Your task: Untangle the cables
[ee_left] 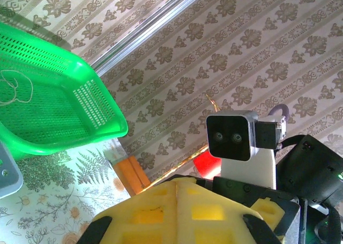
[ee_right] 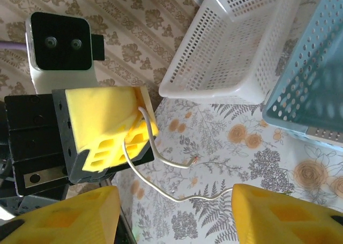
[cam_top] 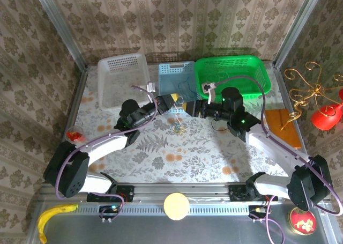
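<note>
Left gripper [ee_right: 140, 120] is pinched shut on a pale cable [ee_right: 171, 165], which loops toward the right gripper [ee_right: 174, 212] (jaws apart, gripping nothing). Other cables [cam_top: 177, 127] sit bunched on the table [cam_top: 161, 158] just under both.

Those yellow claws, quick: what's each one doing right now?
Left gripper: jaws shut on a thin pale cable.
Right gripper: jaws open, holding nothing.

The table [cam_top: 177, 158], covered with flowered cloth, carries a white basket [cam_top: 120, 83], a blue basket [cam_top: 174, 75], a green basket [cam_top: 230, 60] and some tangled cables [cam_top: 177, 127].
</note>
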Motion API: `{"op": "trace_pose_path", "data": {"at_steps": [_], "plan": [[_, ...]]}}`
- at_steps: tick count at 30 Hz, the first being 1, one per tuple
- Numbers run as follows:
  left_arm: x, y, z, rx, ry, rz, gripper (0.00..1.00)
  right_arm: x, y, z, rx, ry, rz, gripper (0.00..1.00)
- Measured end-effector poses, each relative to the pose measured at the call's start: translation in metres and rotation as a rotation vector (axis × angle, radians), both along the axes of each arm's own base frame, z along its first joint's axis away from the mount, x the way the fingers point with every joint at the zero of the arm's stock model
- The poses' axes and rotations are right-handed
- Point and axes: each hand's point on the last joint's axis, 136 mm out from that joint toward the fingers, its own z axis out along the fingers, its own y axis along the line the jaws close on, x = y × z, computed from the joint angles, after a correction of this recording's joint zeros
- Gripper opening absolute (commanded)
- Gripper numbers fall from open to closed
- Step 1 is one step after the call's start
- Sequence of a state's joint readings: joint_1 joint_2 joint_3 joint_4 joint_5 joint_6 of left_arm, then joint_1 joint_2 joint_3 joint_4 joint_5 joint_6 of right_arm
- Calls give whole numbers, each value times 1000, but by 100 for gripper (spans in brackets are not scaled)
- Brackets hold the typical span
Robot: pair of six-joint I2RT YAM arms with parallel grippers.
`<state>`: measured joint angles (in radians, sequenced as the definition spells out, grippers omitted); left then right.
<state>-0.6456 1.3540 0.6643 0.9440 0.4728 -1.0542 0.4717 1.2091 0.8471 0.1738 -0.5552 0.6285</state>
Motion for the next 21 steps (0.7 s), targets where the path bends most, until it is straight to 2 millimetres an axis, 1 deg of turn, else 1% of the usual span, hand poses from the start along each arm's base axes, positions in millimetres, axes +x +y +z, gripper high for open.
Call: {"op": "trace_pose_path", "data": {"at_steps": [6, 9, 11, 12, 13, 15, 16, 18, 19, 20, 21], "plan": [[-1, -1, 0, 0, 0, -3, 0, 4, 4, -1, 10, -8, 11, 51], [-3, -3, 0, 0, 0, -10, 0, 6, 7, -6, 10, 1, 21, 49], [-5, -5, 0, 0, 0, -16, 0, 8, 8, -9, 9, 8, 24, 46], [-6, -6, 0, 0, 0, -19, 0, 8, 9, -11, 8, 12, 27, 43], [-7, -6, 0, 0, 0, -21, 0, 9, 10, -12, 7, 14, 28, 38], [-7, -7, 0, 0, 0, -23, 0, 10, 11, -11, 12, 16, 34, 25], [-8, -7, 0, 0, 0, -26, 0, 10, 12, -10, 15, 17, 37, 16], [-9, -8, 0, 0, 0, -27, 0, 10, 13, -7, 23, 13, 44, 2], [-9, -8, 0, 0, 0, -27, 0, 10, 14, -5, 28, 11, 46, 0], [-9, -8, 0, 0, 0, -27, 0, 11, 14, -3, 32, 12, 46, 0], [-9, -8, 0, 0, 0, -26, 3, 11, 14, -2, 36, 12, 46, 0]]}}
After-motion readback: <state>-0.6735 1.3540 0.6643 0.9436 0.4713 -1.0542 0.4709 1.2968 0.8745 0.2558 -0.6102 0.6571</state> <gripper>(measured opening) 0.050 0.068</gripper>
